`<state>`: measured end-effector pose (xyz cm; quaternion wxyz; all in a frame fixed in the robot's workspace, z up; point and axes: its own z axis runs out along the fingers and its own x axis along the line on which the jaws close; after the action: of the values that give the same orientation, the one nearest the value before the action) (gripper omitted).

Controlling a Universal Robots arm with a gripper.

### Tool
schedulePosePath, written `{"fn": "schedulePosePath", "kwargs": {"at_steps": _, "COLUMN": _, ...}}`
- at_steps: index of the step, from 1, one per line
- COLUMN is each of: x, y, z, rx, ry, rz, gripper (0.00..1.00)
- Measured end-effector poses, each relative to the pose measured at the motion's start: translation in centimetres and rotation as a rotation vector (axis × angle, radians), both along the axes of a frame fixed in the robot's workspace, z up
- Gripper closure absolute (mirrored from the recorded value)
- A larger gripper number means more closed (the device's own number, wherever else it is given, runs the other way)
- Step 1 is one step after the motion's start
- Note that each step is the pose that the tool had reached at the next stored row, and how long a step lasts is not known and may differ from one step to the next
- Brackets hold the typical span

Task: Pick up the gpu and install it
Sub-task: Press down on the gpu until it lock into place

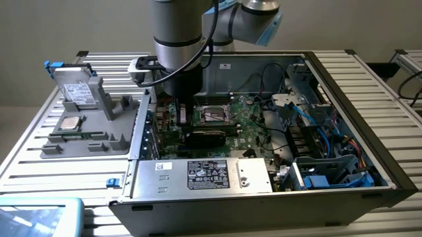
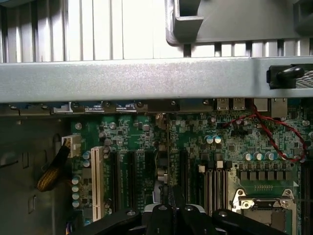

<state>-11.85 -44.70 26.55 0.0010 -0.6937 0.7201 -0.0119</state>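
The gripper (image 2: 172, 211) is clamped shut on the gpu (image 2: 167, 161), which is held edge-on, upright over the motherboard (image 2: 205, 147) slots inside the case (image 1: 369, 98). To seat it well, the card's edge should be lined up dead square with the slot, bracket kept against the rear wall (image 2: 146, 78), then pressed straight down, not tilted.
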Motion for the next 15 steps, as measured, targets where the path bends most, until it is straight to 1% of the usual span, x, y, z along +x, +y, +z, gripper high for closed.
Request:
{"fn": "schedulePosePath", "kwargs": {"at_steps": 2, "x": 0.0, "y": 0.0, "z": 0.15, "rx": 0.0002, "ry": 0.0006, "rz": -0.002, "gripper": 0.88}}
{"fn": "schedulePosePath", "kwargs": {"at_steps": 3, "x": 0.0, "y": 0.01, "z": 0.58, "rx": 0.0009, "ry": 0.0004, "rz": -0.003, "gripper": 0.88}}
{"fn": "schedulePosePath", "kwargs": {"at_steps": 5, "x": 0.1, "y": 0.0, "z": 1.54, "rx": -0.0003, "ry": 0.0031, "rz": -0.004, "gripper": 0.88}}
{"fn": "schedulePosePath", "kwargs": {"at_steps": 6, "x": 0.3, "y": 0.0, "z": 1.9, "rx": -0.0002, "ry": 0.0053, "rz": -0.004, "gripper": 0.88}}
{"fn": "schedulePosePath", "kwargs": {"at_steps": 7, "x": 0.5, "y": 0.0, "z": 2.15, "rx": -0.0005, "ry": 0.0094, "rz": -0.004, "gripper": 0.88}}
{"fn": "schedulePosePath", "kwargs": {"at_steps": 9, "x": 1.2, "y": 0.0, "z": 2.32, "rx": -0.0004, "ry": 0.0167, "rz": -0.004, "gripper": 0.88}}
{"fn": "schedulePosePath", "kwargs": {"at_steps": 11, "x": 2.0, "y": -0.01, "z": 2.34, "rx": -0.001, "ry": 0.0253, "rz": -0.004, "gripper": 0.88}}
{"fn": "schedulePosePath", "kwargs": {"at_steps": 12, "x": 2.4, "y": -0.01, "z": 2.33, "rx": -0.001, "ry": 0.0283, "rz": -0.004, "gripper": 0.88}}
{"fn": "schedulePosePath", "kwargs": {"at_steps": 14, "x": 3.2, "y": -0.01, "z": 2.2, "rx": -0.001, "ry": 0.0317, "rz": -0.004, "gripper": 0.88}}
{"fn": "schedulePosePath", "kwargs": {"at_steps": 15, "x": 3.6, "y": -0.02, "z": 2.05, "rx": -0.001, "ry": 0.0323, "rz": -0.004, "gripper": 0.88}}
